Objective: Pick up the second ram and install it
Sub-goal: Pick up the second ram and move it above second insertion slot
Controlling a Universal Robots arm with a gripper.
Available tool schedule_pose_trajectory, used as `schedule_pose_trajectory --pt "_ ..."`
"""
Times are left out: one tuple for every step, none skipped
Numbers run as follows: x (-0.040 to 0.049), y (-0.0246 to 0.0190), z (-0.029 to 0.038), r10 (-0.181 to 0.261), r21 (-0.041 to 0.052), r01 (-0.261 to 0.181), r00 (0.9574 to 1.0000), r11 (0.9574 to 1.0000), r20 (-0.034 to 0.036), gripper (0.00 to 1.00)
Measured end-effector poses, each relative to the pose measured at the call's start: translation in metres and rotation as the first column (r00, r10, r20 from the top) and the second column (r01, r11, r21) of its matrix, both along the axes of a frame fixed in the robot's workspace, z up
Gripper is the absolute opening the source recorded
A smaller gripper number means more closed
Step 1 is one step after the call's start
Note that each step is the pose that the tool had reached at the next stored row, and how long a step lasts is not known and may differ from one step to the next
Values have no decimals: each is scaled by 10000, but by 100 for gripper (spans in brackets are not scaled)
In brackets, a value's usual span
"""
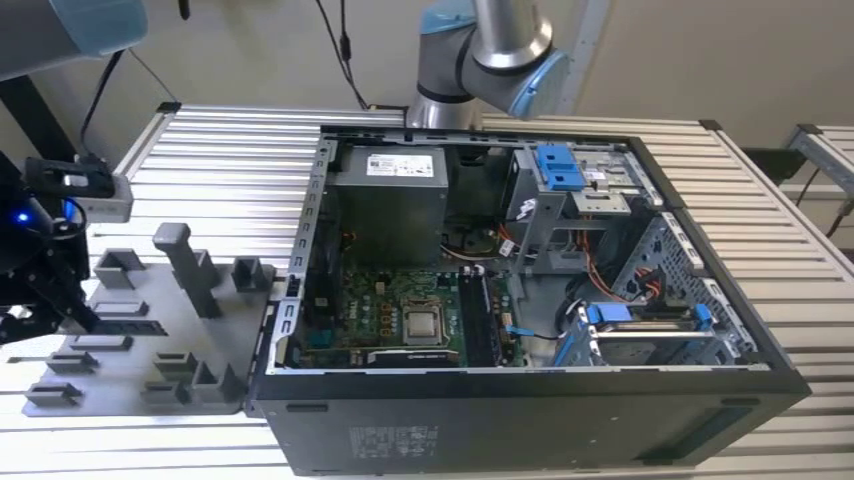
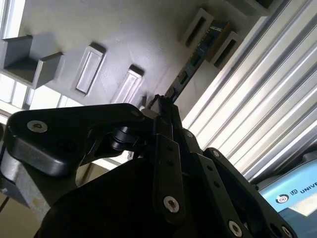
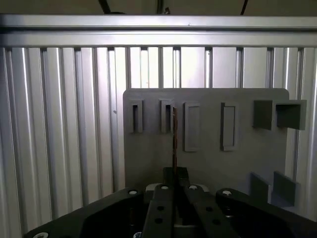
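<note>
The second ram (image 3: pixel 174 139) appears edge-on in the first wrist view as a thin dark strip rising from my fingertips. In the second wrist view the same ram (image 2: pixel 193 62) is a dark blue-green stick, its far end between two grey slot blocks of the tray (image 2: pixel 114 29). My gripper (image 3: pixel 174 174) is shut on the stick's near end, and the pinch (image 2: pixel 163 105) shows in both wrist views. Whether the stick is lifted off the tray I cannot tell. In the exterior view the gripper (image 1: pixel 83 315) hangs over the grey tray (image 1: pixel 147 300) at the exterior view's left.
An open computer case (image 1: pixel 534 372) lies to the exterior view's right of the tray, its motherboard slots (image 1: pixel 478 322) beside the processor. Several grey blocks, one of them a tall post (image 1: pixel 187 265), stand on the tray. A ribbed metal table (image 1: pixel 227 160) carries everything.
</note>
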State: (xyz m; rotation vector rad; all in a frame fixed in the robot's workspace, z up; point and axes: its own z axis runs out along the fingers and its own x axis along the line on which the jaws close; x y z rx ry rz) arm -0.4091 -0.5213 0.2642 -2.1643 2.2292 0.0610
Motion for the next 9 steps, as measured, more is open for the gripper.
schedule_pose_trajectory --pt "0 0 16 0 0 0 10000 10000 -1 14" --pt "0 0 32 0 0 0 10000 10000 0 14" --pt "0 0 45 0 0 0 10000 10000 0 14" --pt "0 0 58 0 0 0 10000 10000 0 14" --pt "0 0 73 0 -1 0 10000 10000 -1 14" --pt "0 0 86 -1 0 1 10000 10000 0 14" --pt "0 1 100 -1 0 1 10000 10000 -1 14" --pt "1 1 113 -1 -1 1 10000 10000 -1 14" --pt "1 2 126 -1 0 1 10000 10000 -1 14"
